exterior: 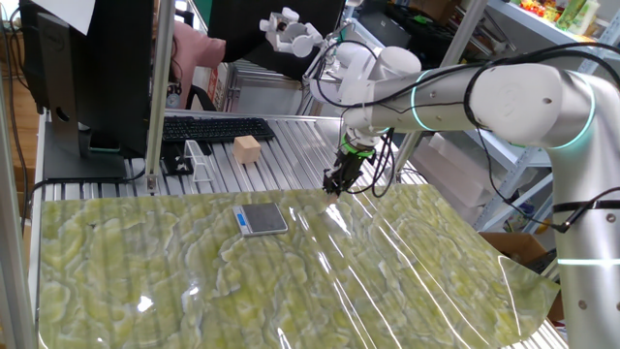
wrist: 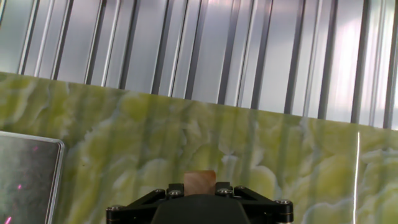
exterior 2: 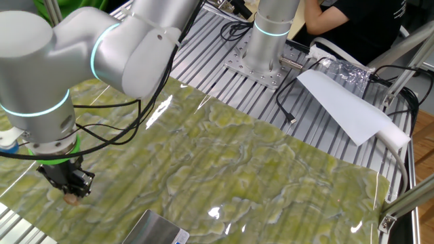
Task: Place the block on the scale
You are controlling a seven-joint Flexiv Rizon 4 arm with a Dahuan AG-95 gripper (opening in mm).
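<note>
tool (exterior: 332, 186) closed on tiny wooden cube (wrist: 199, 182), held low over green mat (exterior: 387, 281), beside pocket scale (exterior: 263, 219), ready for transfer.

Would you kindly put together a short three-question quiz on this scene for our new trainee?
1. True or false: the block already rests on the scale.
2. What does the claw hold? A) the small block B) the larger pale block C) nothing
3. In the hand view, the scale's platform shows at the ____ edge of the picture.

Key: 1 false, it sits between the fingers, off to the scale's side. 2 A. 3 left.
</note>
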